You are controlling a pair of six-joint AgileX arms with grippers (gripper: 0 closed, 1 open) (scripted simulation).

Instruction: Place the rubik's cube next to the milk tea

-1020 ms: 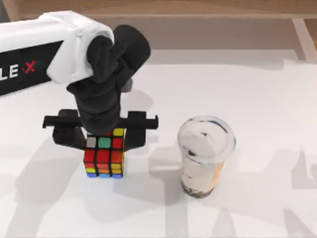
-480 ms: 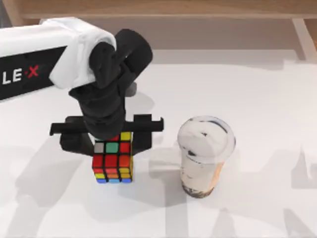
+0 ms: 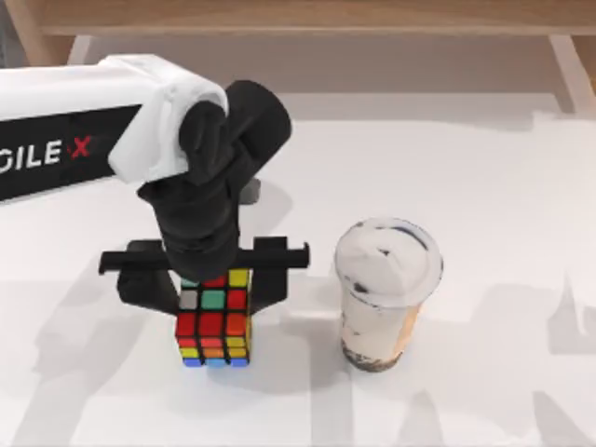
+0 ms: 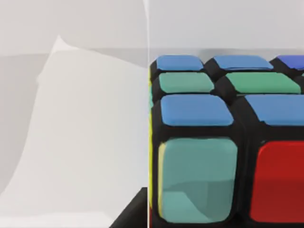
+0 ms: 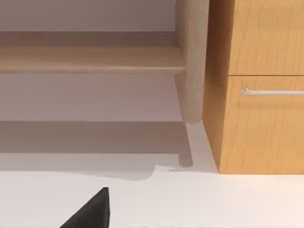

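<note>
Top view, one rubik's cube (image 3: 213, 323) clamped by left gripper (image 3: 204, 282), one milk tea (image 3: 386, 291) near.

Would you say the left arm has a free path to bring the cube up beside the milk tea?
Probably yes: the left gripper holds the rubik's cube, and bare table lies between it and the milk tea.

The right wrist view took in a wooden cabinet (image 5: 259, 85) with a metal drawer handle (image 5: 273, 91), a wooden post (image 5: 191, 59) beside it, a shelf rail (image 5: 90, 59), and the white table (image 5: 199, 199).
</note>
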